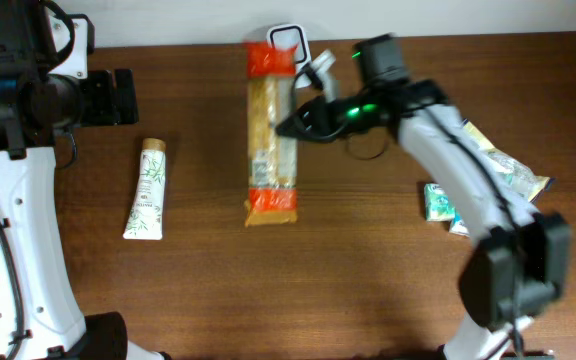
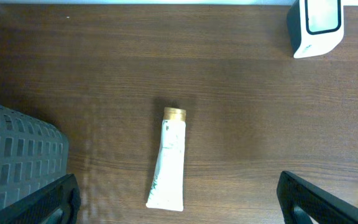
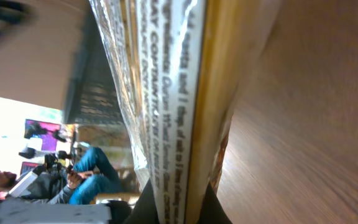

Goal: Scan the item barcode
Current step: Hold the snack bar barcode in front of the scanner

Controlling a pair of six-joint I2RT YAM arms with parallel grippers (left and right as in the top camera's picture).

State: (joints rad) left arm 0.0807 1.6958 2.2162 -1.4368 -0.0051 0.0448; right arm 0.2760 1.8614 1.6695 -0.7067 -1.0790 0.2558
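A long clear biscuit pack [image 1: 271, 135] with orange ends is held up above the wooden table, its far end by the white barcode scanner [image 1: 286, 40]. My right gripper [image 1: 295, 124] is shut on the pack's right edge. In the right wrist view the pack [image 3: 173, 93] fills the frame, printed side showing, pinched between the dark fingers of the right gripper [image 3: 176, 208]. My left gripper [image 2: 176, 193] is wide open above a white tube [image 2: 168, 155] with a gold cap and touches nothing. The scanner [image 2: 316, 28] stands at the back right of that view.
The white tube [image 1: 146, 190] lies left of the pack. Some green and white packets [image 1: 508, 170] and a small teal pack [image 1: 438, 200] lie under the right arm. A grey mesh basket [image 2: 17, 155] sits at the left edge.
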